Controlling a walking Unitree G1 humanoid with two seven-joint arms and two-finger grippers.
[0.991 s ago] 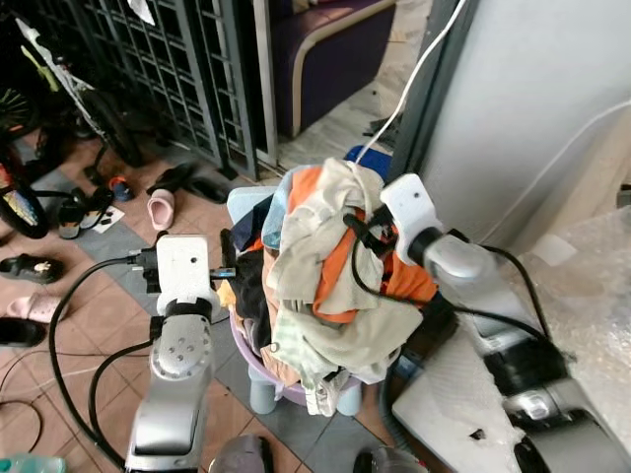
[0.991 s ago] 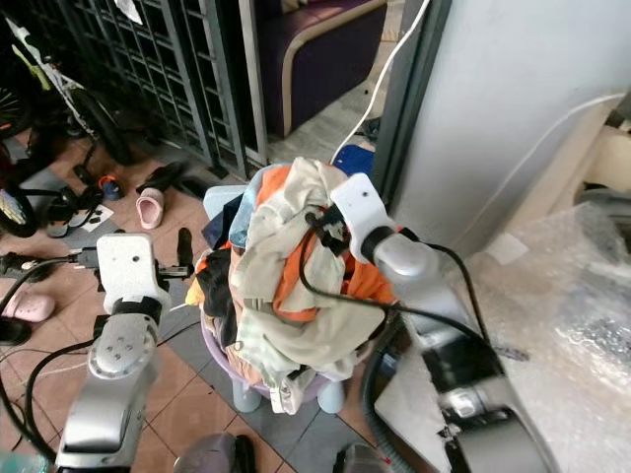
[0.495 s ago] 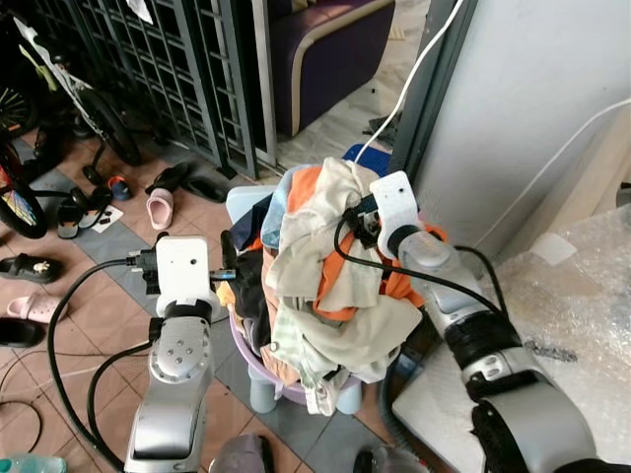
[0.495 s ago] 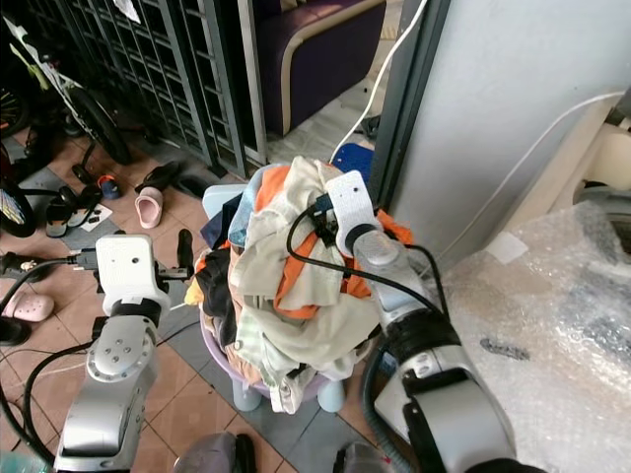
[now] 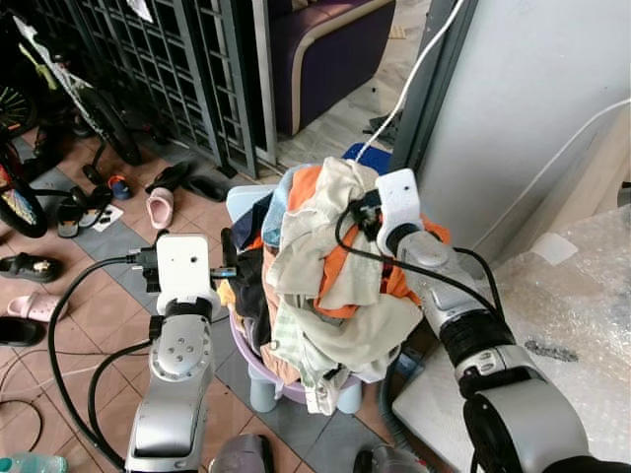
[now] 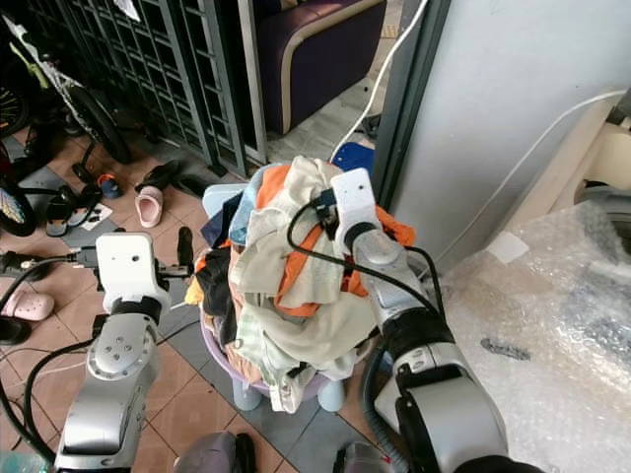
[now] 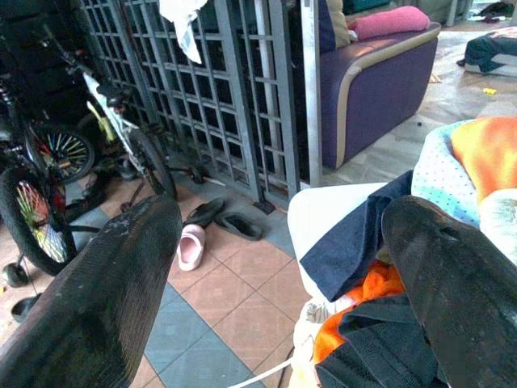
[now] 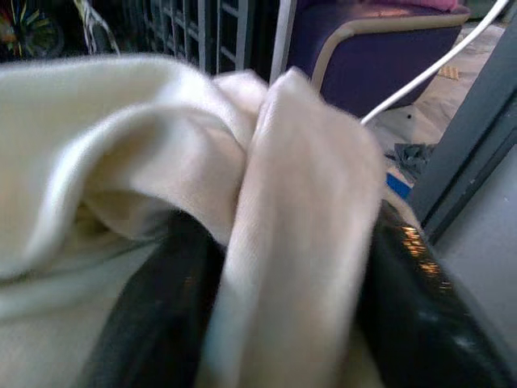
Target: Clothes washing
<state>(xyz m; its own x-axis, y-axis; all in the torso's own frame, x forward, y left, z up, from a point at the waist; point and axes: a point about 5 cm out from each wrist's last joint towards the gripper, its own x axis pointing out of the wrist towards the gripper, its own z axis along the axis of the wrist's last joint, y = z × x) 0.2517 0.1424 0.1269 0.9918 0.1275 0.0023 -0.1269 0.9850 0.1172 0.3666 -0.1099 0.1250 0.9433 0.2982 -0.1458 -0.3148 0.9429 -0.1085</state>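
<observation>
A tall heap of clothes (image 5: 325, 286) fills a purple basin (image 5: 288, 390) that stands on a pale stool. On top lie a cream garment (image 5: 335, 197) and an orange one (image 5: 308, 183). My right gripper (image 5: 361, 213) sits at the top of the heap. In the right wrist view its black fingers (image 8: 153, 323) are open around a fold of the cream garment (image 8: 299, 226). My left gripper (image 7: 283, 214) is open beside the heap's left flank, level with a dark blue cloth (image 7: 355, 234), with nothing between its fingers.
A metal grille gate (image 5: 168, 69) and a purple sofa (image 5: 335, 49) stand behind the heap. Slippers (image 5: 161, 209), shoes and a bicycle (image 5: 20, 187) crowd the tiled floor on the left. On the right are a grey panel (image 5: 532, 99), a white cable and a bubble-wrapped surface (image 5: 582, 315).
My right gripper has moved slightly at the top of the heap, against the cream garment, with the forearm drawn in. The left arm has stayed still.
</observation>
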